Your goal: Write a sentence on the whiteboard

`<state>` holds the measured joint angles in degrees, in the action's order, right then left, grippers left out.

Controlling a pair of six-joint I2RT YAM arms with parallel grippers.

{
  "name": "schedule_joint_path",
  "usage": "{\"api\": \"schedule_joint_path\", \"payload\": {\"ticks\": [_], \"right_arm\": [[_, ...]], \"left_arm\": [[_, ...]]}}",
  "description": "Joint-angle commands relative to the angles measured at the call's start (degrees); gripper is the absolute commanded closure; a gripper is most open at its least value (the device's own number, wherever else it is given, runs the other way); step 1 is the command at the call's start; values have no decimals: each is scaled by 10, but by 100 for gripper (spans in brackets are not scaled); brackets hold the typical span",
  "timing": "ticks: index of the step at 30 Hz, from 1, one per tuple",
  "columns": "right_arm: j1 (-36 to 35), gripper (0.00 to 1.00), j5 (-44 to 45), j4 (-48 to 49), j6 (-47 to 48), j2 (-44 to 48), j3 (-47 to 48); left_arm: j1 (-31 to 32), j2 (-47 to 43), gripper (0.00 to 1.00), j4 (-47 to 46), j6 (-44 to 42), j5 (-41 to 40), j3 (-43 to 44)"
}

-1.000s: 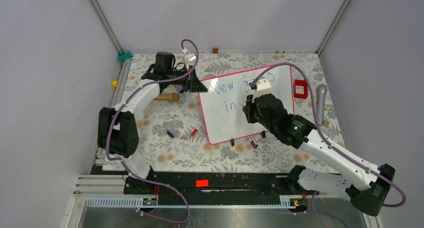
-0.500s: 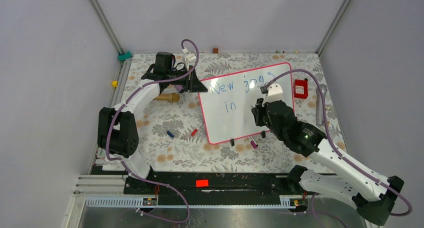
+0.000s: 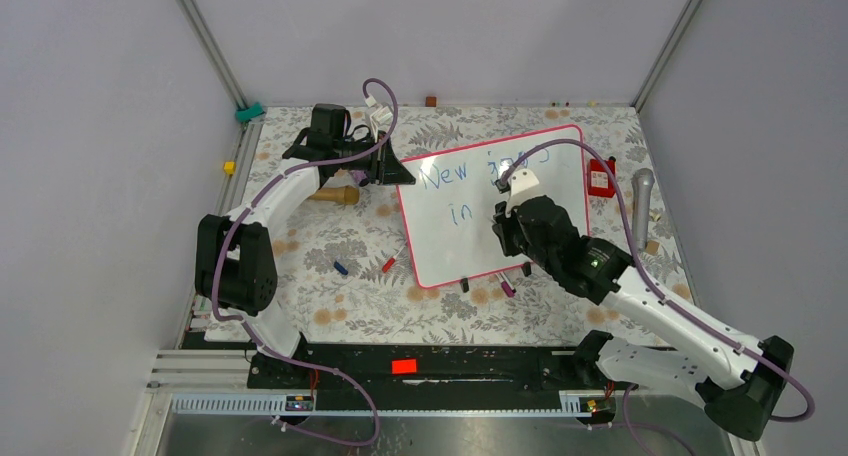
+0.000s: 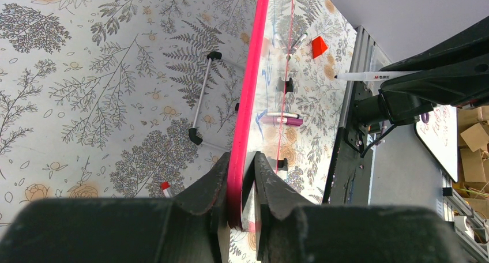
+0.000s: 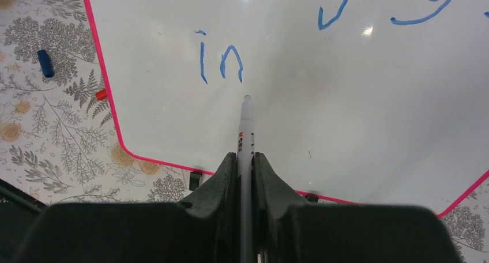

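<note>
The whiteboard (image 3: 450,251) sits on the floral desk (image 3: 330,236), its pink edge pinched by the left gripper (image 4: 241,165). The right gripper (image 5: 246,162), clamped on a white marker (image 5: 246,121), has swung back beside "in", so the sentence (image 3: 445,175) probably continues there.

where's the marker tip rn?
Right wrist view: the marker, clamped in the right end effector, points its tip just below the blue "in" on the whiteboard, left of centre.
</note>
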<state>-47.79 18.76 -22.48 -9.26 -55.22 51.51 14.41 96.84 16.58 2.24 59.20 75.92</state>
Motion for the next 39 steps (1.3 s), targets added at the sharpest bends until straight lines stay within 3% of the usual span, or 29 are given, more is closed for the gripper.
{"api": "schedule_joint_path", "payload": {"ticks": [1, 13, 39], "right_arm": [[15, 100, -28, 22, 35, 6, 14], [50, 100, -70, 28, 25, -51, 42], [56, 100, -35, 55, 13, -109, 67]], "left_arm": [[18, 2, 88, -24, -67, -73, 3], [20, 10, 88, -24, -68, -75, 3], [21, 7, 88, -25, -71, -78, 3]]}}
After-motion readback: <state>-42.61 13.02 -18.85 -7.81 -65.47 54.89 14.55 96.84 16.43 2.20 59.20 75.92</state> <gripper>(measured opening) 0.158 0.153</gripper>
